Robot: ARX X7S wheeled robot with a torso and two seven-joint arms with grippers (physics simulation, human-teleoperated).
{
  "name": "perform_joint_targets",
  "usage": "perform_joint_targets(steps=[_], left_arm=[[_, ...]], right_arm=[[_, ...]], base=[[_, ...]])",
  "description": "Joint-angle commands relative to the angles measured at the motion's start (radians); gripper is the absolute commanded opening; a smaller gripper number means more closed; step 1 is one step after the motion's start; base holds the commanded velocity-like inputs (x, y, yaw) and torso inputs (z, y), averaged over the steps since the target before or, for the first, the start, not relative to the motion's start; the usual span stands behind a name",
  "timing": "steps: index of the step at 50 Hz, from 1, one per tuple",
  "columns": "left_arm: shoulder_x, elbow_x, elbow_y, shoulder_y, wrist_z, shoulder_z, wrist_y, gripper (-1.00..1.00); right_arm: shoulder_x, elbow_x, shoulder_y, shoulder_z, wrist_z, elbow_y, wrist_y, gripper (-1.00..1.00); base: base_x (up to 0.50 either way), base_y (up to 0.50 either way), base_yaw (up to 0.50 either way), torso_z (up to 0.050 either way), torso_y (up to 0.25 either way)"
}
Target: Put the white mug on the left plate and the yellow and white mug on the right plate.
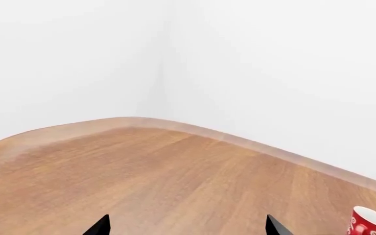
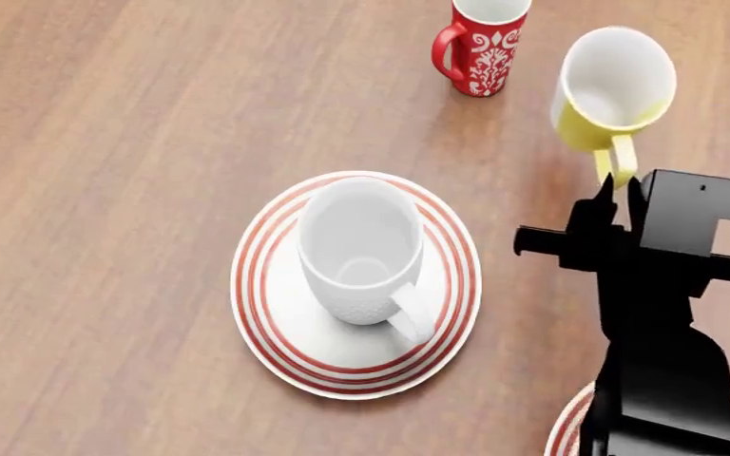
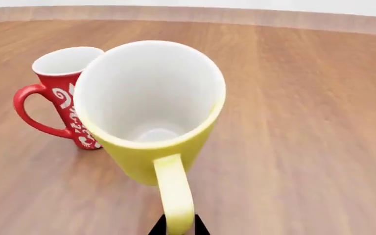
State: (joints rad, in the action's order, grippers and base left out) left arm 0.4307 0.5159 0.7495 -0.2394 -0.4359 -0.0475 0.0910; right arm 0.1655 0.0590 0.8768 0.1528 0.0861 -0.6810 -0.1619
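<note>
The large all-white ceramic mug (image 2: 358,249) with a tapered body and faint dotted texture near its base is standing upright on the left plate (image 2: 274,328), a round white plate with thin red concentric rings. In the head view its loop handle is pointing toward about five o'clock, and the plate is lying near the middle of the wooden table (image 2: 111,142).

The small yellow and white mug (image 2: 608,90), yellow outside and white inside, is sitting at about two o'clock from that plate, tilted so its open mouth is facing the camera. Its yellow handle is hanging down toward six o'clock, into the black right gripper (image 2: 616,195). In the right wrist view the two dark fingertips (image 3: 199,229) are pressing on either side of the handle's lower end, so the jaws are clenched on the handle of this mug (image 3: 150,110).

The right plate (image 2: 566,423), ringed in red like the other, is showing only as a sliver at about five o'clock, mostly hidden beneath the right arm.

A tall red mug with a white floral pattern (image 2: 485,43) is standing at about one o'clock from the left plate, just beside the yellow mug, handle pointing to nine o'clock.

The left gripper (image 1: 186,226) is appearing only in its wrist view, its two dark tips set wide apart over bare wood, jaws released, holding nothing.
</note>
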Motion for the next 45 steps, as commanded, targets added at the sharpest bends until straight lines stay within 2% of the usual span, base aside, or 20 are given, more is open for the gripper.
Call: perform_joint_targets(steps=[1,7,23,31,37,45], left_arm=[[0.005,0.0,0.0,0.011,-0.003,0.007,-0.007,1.0],[0.006,0.002,-0.003,0.012,-0.005,0.006,-0.007,1.0],[0.009,0.003,-0.004,0.012,-0.007,0.008,-0.004,1.0],[-0.006,-0.037,0.027,-0.056,-0.01,0.015,0.025,1.0],[0.001,-0.034,0.013,-0.029,-0.012,0.019,0.01,1.0],[0.013,-0.011,-0.008,0.001,-0.012,0.009,0.0,1.0]], right_arm=[[-0.005,0.013,-0.183,0.018,-0.01,0.395,-0.161,-1.0],[-0.004,-0.021,-0.211,-0.008,-0.044,0.48,-0.216,-1.0],[0.001,-0.012,-0.212,-0.015,-0.051,0.481,-0.216,-1.0],[0.013,0.141,-0.453,0.071,0.051,0.763,-0.305,-1.0],[0.027,0.18,-0.482,0.109,0.044,0.852,-0.372,-1.0],[0.032,0.196,-0.515,0.128,0.039,0.892,-0.382,-1.0]], base=[[0.0,0.0,0.0,0.0,0.0],[0.0,0.0,0.0,0.0,0.0],[0.0,0.0,0.0,0.0,0.0],[0.0,0.0,0.0,0.0,0.0],[0.0,0.0,0.0,0.0,0.0],[0.0,0.0,0.0,0.0,0.002]])
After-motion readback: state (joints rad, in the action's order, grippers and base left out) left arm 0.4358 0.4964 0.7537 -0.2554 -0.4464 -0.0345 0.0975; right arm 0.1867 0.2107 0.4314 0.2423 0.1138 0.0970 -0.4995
